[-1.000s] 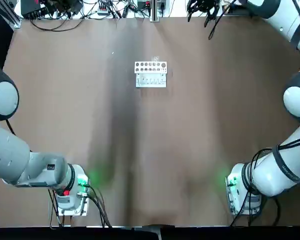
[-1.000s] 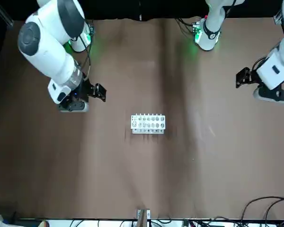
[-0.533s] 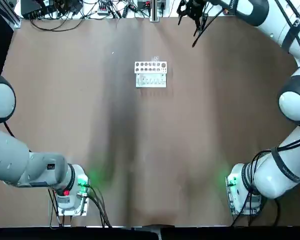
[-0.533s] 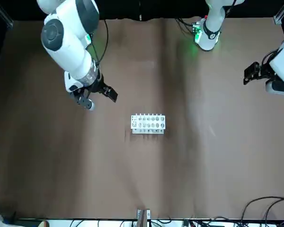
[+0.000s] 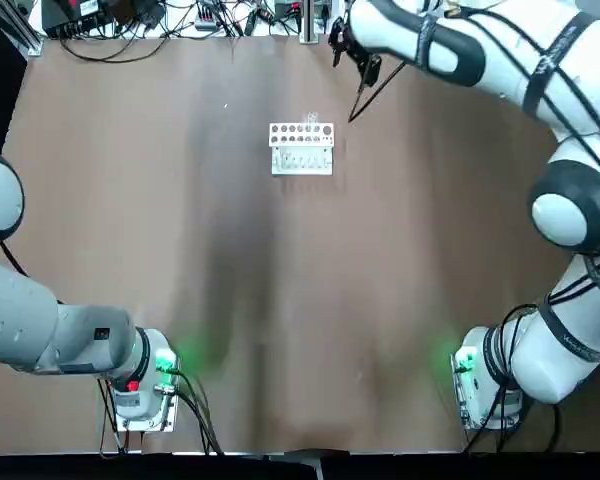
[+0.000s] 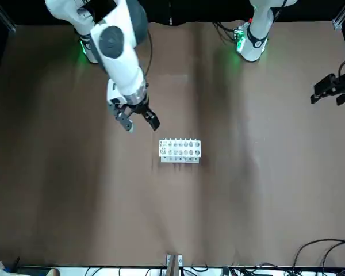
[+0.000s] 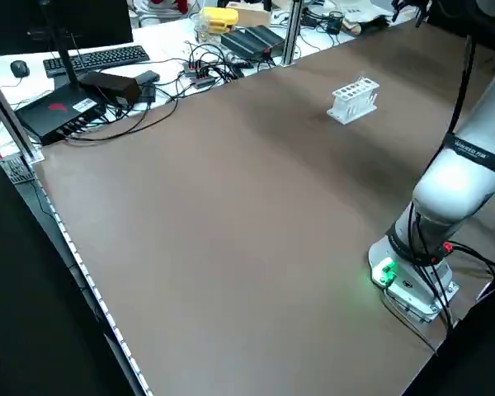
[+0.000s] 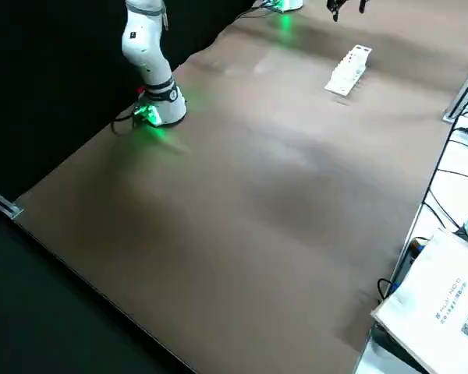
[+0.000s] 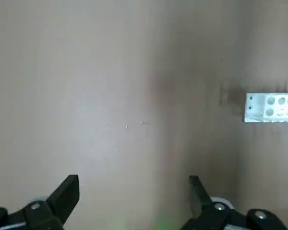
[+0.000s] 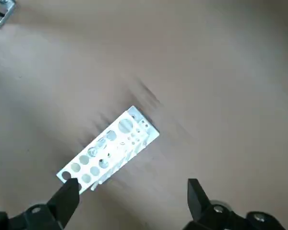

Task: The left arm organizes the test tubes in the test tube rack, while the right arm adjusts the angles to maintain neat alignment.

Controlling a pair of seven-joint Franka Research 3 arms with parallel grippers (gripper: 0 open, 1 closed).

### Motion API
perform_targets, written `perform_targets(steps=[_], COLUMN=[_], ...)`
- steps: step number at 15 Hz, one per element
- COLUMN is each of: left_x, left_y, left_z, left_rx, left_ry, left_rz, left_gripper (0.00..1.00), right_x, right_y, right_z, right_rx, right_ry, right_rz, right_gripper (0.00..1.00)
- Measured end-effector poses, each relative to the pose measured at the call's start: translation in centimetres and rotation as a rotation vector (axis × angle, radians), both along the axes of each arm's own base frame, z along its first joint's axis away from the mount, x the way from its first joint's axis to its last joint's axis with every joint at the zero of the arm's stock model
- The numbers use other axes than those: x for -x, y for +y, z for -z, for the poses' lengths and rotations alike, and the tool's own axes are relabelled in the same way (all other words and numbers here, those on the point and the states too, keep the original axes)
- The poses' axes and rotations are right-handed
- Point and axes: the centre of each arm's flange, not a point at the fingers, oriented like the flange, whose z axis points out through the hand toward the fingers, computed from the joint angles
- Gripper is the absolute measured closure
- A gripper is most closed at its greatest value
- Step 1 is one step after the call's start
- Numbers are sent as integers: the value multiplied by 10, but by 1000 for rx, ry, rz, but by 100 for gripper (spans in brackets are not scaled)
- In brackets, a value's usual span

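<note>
The small white test tube rack (image 5: 301, 147) stands on the brown table, toward the far side. Faint clear test tubes (image 7: 365, 82) rise from its holes; I cannot tell how many. My right gripper (image 6: 138, 119), on the cable-wrapped arm, hovers open just beyond the rack on the robot's right. Its wrist view looks down on the rack (image 10: 108, 146), which sits apart from the open fingers (image 10: 67, 196). My left gripper (image 6: 328, 95) hangs open far out at the table's left side, and its wrist view shows the rack (image 9: 271, 108) well off to one side.
Both arm bases (image 5: 145, 385) (image 5: 485, 385) glow green at the near edge. Cables and electronics (image 5: 180, 15) line the far edge beside a metal post (image 5: 307, 25). A keyboard and boxes (image 7: 99, 62) lie on a side desk.
The right arm has swung its gripper from the table's far right in toward the rack. The left gripper has drifted farther out to the left.
</note>
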Motion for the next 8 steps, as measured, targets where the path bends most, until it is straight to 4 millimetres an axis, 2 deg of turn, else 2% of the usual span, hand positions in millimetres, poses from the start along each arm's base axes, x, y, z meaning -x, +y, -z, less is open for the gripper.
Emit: perform_targets(steps=[2,5,6,8], left_x=[3,3,3,3], left_y=[13,18,21,25], left_z=[-5,-3,-1,0], left_rx=[0,0,-5,-32], left_ry=[-8,-5,-1,3], left_rz=[-23,-34,-38,-43], left_gripper=[0,0,0,0], right_x=[0,-7,-8,-6], right_y=[17,35,52,72], right_z=[9,17,24,35], right_rx=[1,-4,11,18], right_ry=[8,10,-7,-30], right_rz=[79,205,279,337], right_gripper=[1,1,2,3])
